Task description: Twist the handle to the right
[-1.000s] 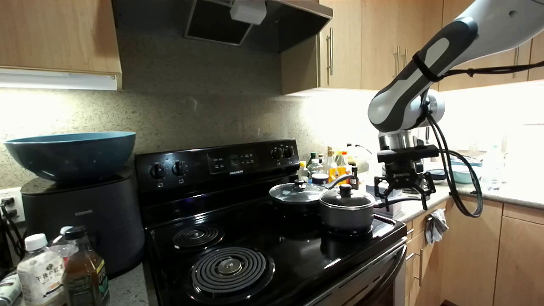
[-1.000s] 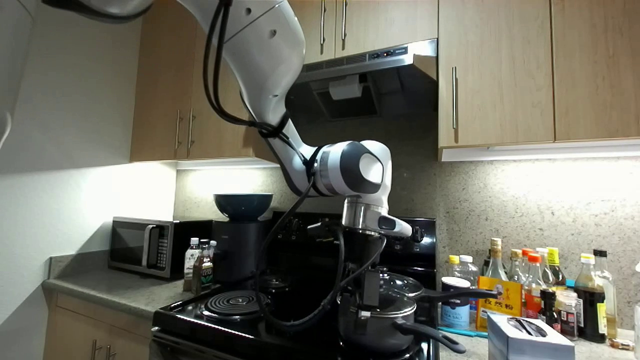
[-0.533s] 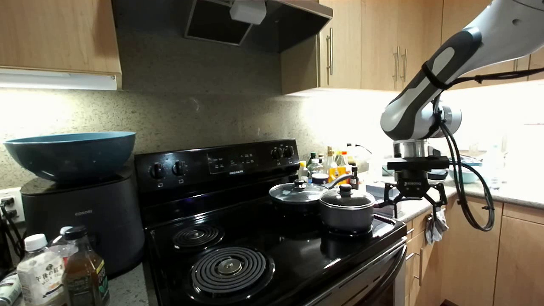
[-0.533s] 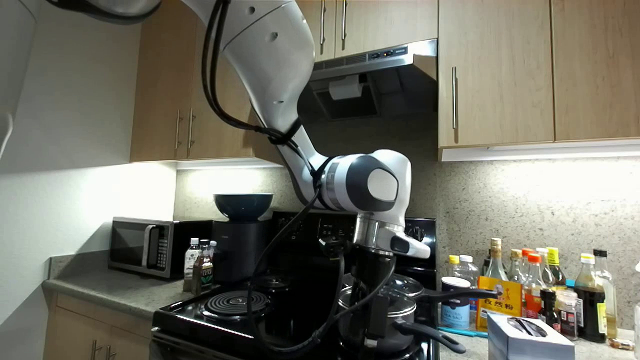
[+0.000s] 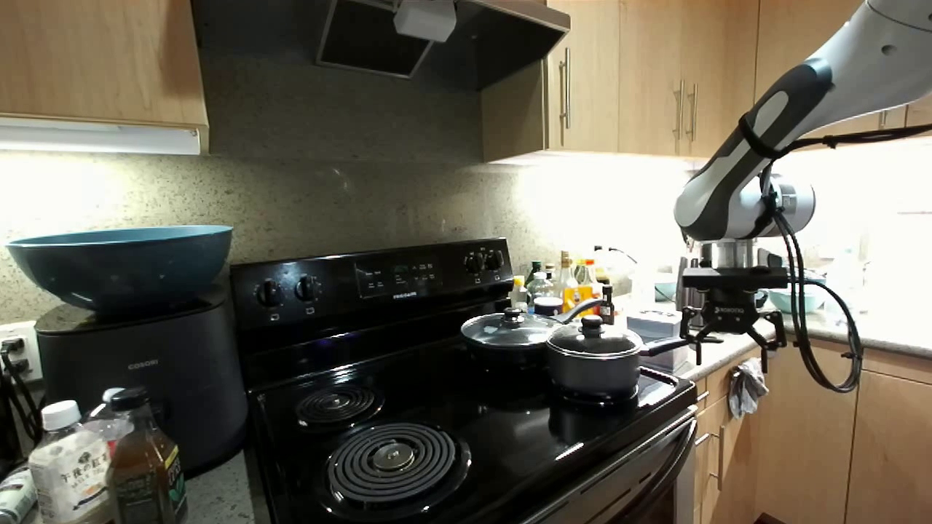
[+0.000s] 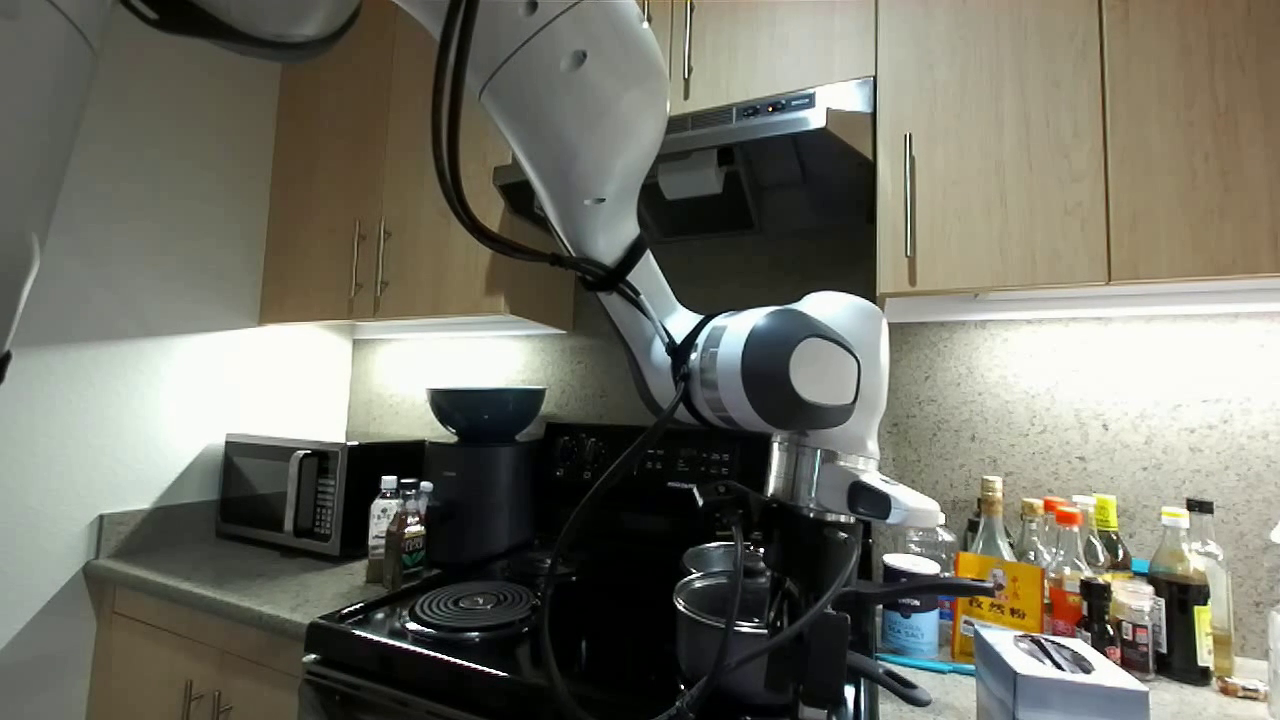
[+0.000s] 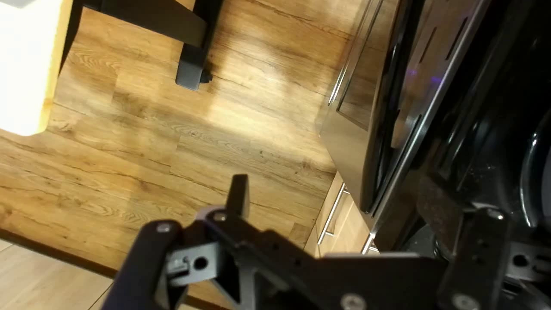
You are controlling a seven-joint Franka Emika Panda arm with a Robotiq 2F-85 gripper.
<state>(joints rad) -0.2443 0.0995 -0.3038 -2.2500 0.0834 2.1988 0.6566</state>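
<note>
Rightward in an exterior view, the gripper (image 5: 732,364) has slid off from the pot (image 5: 593,364), out along the line of its handle (image 5: 665,346). Pot and handle sit as they did half a second ago, so by my reading the turn has not begun; the shift looks like lining up with the handle's outer part, with the grasp or push yet to come. The handle runs from the pot past the pot-side finger, and its end shows between the two fingers. Touching or merely overlapping, I cannot tell. The jaws stand wide, tips down.

In an exterior view, the arm (image 6: 770,370) has gone right as well, baring the pot's left side and covering its right. The gripper's dark bulk now hides the handle's root, while the outer length sticks out just beside it, low and to the right. Fingertips cannot be made out there, so whether they straddle the handle is unclear.

In the wrist view, the fingers (image 7: 239,196) are far apart with nothing seen gripped, one over the floor (image 7: 142,137), the other against the dark stove (image 7: 482,146). I cannot find the handle there; it is probably toward the stove-side finger.
</note>
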